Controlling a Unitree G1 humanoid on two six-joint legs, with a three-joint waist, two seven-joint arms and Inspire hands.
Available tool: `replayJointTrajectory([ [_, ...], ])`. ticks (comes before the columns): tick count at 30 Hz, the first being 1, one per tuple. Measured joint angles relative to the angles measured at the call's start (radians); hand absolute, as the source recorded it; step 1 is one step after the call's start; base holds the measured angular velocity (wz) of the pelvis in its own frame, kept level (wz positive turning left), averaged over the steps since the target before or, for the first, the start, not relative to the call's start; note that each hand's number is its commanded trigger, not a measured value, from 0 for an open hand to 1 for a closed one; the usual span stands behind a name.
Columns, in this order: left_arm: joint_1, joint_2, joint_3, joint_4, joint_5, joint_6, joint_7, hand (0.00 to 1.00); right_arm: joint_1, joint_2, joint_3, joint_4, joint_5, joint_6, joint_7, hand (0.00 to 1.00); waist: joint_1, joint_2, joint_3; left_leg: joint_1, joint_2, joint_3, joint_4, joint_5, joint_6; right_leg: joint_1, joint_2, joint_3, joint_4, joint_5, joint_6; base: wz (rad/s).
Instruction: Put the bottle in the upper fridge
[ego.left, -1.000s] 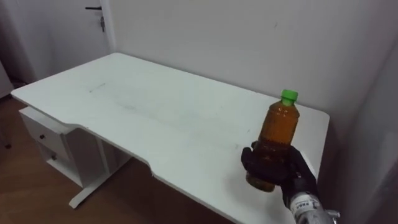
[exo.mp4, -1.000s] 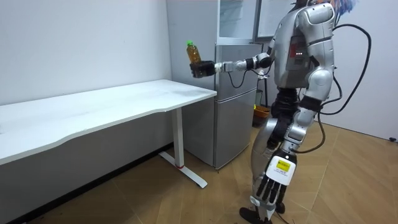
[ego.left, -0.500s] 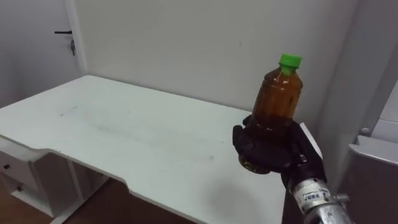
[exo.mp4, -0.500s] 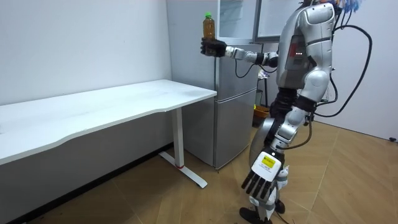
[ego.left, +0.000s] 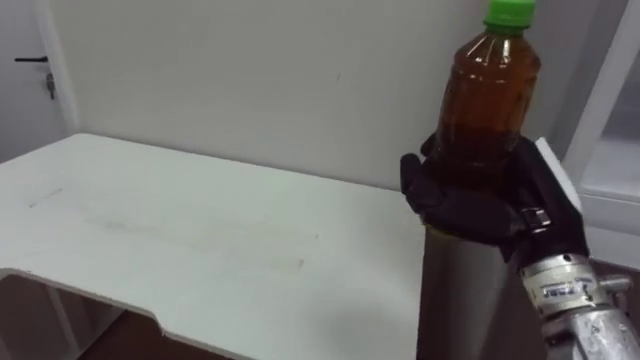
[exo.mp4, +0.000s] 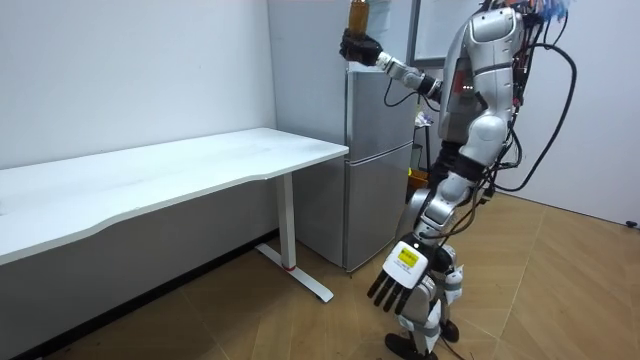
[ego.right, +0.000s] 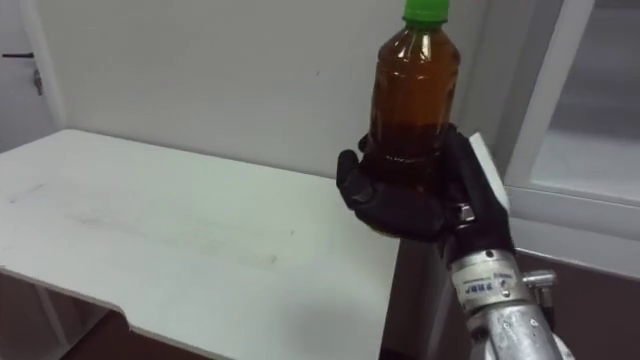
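Bottle: we see the amber bottle (ego.left: 487, 100) upright, green cap on top, held high by the grey fridge (exo.mp4: 380, 190), past the white surface's (ego.left: 200, 240) end.
Right hand: our right hand (ego.left: 480, 205) has its fingers curled round the bottle's lower half.
Left hand: our left hand (exo.mp4: 397, 285) hangs by the leg, fingers straight.

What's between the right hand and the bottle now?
Nothing: the right hand curls directly round the bottle, low on its body, as both eye views show.
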Motion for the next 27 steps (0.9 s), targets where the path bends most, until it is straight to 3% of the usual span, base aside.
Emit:
replayJointTrajectory([
  [3,0.017,0.000,0.009,0.005,0.000,0.000,0.000,0.00,0.000,-0.005,-0.048,-0.031,0.006,0.000,-0.001,1.00,-0.028,-0.002,-0.0010,0.007,0.003,0.015,0.003,-0.007,0.001,0.002,0.002,0.011,0.001,0.000,0.000,-0.18],
  [12,0.027,0.004,0.054,-0.003,0.014,-0.002,0.001,0.00,0.031,-0.072,-0.183,-0.077,0.012,0.000,-0.042,1.00,-0.096,-0.021,-0.0134,0.032,0.014,0.048,-0.004,-0.014,0.000,0.013,0.006,0.019,0.001,0.001,0.000,-0.12],
  [19,0.026,0.005,0.055,-0.002,0.020,-0.002,-0.004,0.00,0.157,-0.076,-0.281,-0.147,0.004,0.000,-0.086,1.00,-0.108,-0.021,-0.0113,0.045,0.025,0.082,-0.008,-0.023,-0.005,0.008,0.012,0.040,0.002,0.004,-0.005,-0.17],
  [27,0.025,0.004,0.091,-0.003,0.020,-0.002,-0.022,0.00,0.194,-0.076,-0.328,-0.147,0.004,0.001,-0.089,1.00,-0.124,-0.024,-0.0097,0.048,0.032,0.105,-0.009,-0.026,-0.009,0.001,0.020,0.065,-0.001,0.005,-0.007,-0.09],
])
